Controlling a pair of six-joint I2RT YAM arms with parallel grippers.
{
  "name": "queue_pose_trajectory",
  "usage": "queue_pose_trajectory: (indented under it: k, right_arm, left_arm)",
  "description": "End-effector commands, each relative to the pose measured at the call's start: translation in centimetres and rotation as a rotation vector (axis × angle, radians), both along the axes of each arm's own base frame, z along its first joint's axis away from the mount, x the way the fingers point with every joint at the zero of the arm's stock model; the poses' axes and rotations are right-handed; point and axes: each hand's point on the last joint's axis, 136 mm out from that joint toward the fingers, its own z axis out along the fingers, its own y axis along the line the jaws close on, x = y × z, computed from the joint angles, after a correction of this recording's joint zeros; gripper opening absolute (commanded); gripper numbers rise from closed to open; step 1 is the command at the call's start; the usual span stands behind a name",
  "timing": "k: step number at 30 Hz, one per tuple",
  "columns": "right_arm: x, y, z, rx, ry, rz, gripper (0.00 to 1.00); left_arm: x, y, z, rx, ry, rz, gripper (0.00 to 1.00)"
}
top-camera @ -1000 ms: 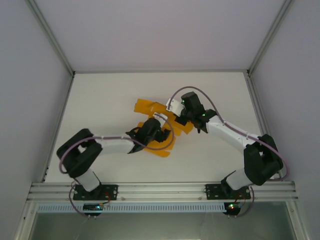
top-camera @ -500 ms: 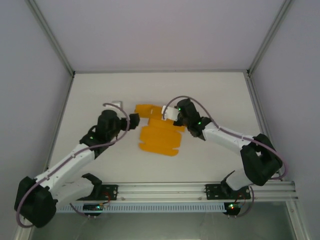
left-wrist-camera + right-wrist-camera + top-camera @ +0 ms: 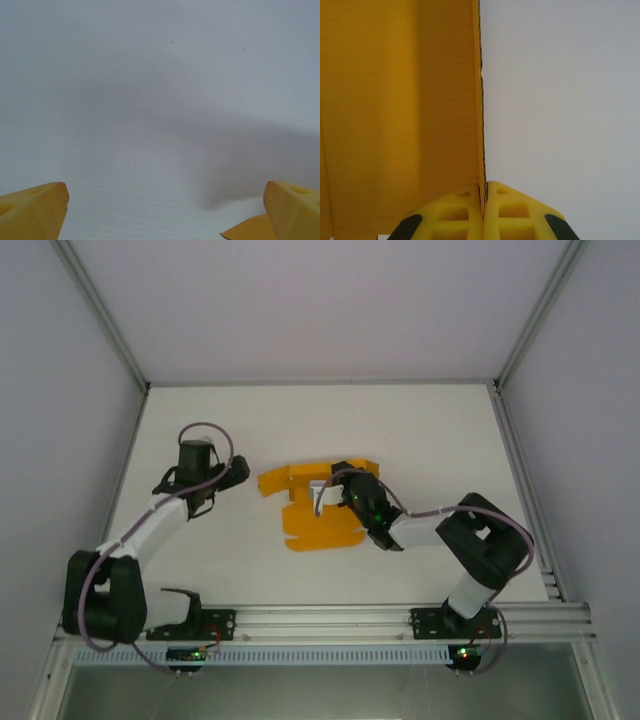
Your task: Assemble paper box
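Left arm has been swung out and back off the card over the last second; the left gripper (image 3: 238, 472) is now still moving, to the left of the paper box (image 3: 318, 530), apart from it, no contact. Its fingers (image 3: 35, 210) are seen spread wide in the left wrist view, with nothing held between them and bare table (image 3: 160, 100) underneath.

Paper box is found mid-table, mostly as a flat die-cut sheet. It has been dragged a little toward the near edge compared with half a second ago. The far strip is no longer laid flat and looks lifted along its crease, though how upright it stands cannot be judged from above.

Right gripper (image 3: 328, 490) has been pulled in leftward and is now set over the far part of the sheet. In the right wrist view its fingers (image 3: 512, 207) are clamped hard together on the edge of a card panel, which runs straight away from the pinch.

Meaning for the task: the sheet has been released by the left side, so the fold is carried by the right side alone. No walls are closed yet, so assembly is judged early. With nothing pinning the base, sliding of the sheet is to be expected if the panel is pulled further; a hold-down from the left is likely needed next
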Motion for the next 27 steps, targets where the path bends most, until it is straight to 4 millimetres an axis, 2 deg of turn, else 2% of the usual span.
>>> queue_pose_trajectory:
  k: [1,7,11,18,21,27]
  right_arm:
    - [0.2,0.5,2.9,0.042,-0.164,0.032,0.00]
    - [0.5,0.4,1.0,0.027,-0.135,0.026,0.00]
    - [0.9,0.4,0.1,0.018,-0.131,0.016,0.00]
    - [2.0,-0.4,-1.0,-0.003,-0.119,-0.034,0.00]
    - [2.1,-0.6,-1.4,-0.010,-0.104,-0.044,0.00]
    - [2.4,-1.0,-2.0,-0.033,-0.091,-0.070,0.00]
  left_arm:
    - [2.5,-0.8,1.0,-0.030,-0.048,-0.042,1.00]
    - [5.1,-3.0,-1.1,-0.059,-0.015,-0.161,1.00]
    - [5.2,-6.3,-2.0,-0.177,-0.015,-0.304,0.99]
    - [2.6,-10.4,-3.1,-0.222,-0.036,-0.456,0.76]
    - [1.0,-11.8,-3.0,-0.220,-0.072,-0.500,0.69]
    - [-1.2,-13.8,-2.9,-0.200,-0.164,-0.554,0.64]
